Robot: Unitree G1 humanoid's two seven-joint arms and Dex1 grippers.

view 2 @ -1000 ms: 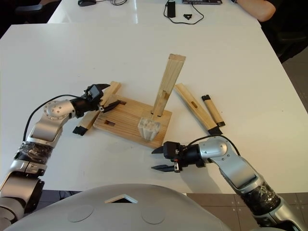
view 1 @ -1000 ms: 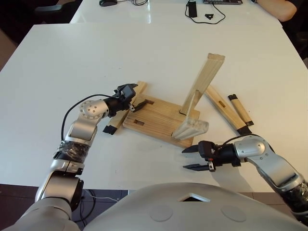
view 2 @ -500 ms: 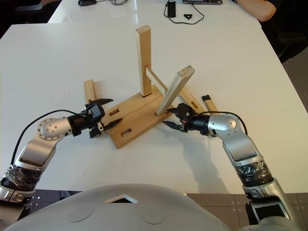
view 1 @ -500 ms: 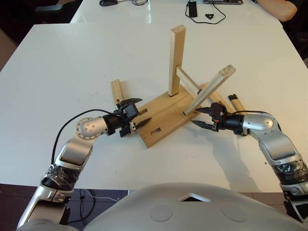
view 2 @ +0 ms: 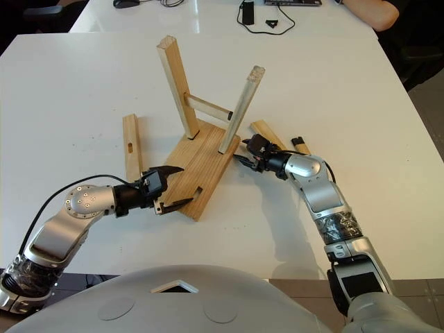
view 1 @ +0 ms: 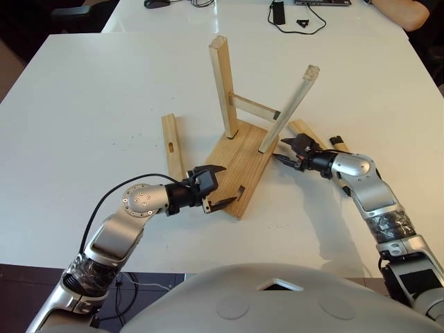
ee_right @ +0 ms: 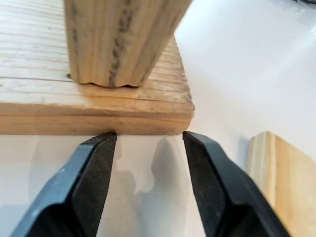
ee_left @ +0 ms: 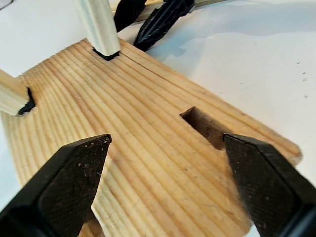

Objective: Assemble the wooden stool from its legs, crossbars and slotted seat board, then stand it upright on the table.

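Seat board [view 1: 239, 166] lies on the table [view 1: 90, 104], two legs [view 1: 224, 87] and a crossbar [view 1: 254, 106] rising from its far end. My left gripper [view 1: 223, 186] gapes over its near end. My right gripper [view 1: 281, 149], fingers apart, sits at its right edge.

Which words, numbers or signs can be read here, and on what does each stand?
None can be read.
The seat board and the loose leg show bare wood only.
The left gripper and right gripper show no print.
The dark device on the far table is too small to tell.
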